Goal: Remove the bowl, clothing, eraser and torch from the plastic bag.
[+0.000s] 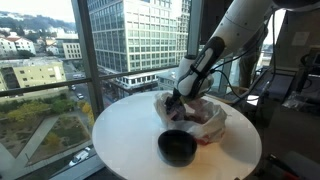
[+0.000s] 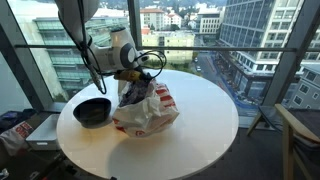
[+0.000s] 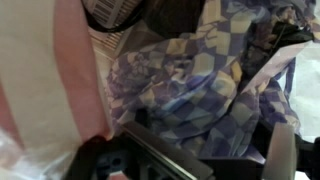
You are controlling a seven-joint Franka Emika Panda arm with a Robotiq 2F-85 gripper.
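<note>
We see bowl (image 1: pixel 177 147) already out, centre-bottom; gripper (image 1: pixel 176 100) dips into bag (image 1: pixel 208 125) mouth, prob. to reach checked cloth (image 3: pixel 190 80); it is open

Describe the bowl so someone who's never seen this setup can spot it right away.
Find the round white table by the windows. On it lies a crumpled white-and-red plastic bag; beside it, outside, sits the bowl. It is the only black, round, open-topped thing on the white tabletop.
</note>
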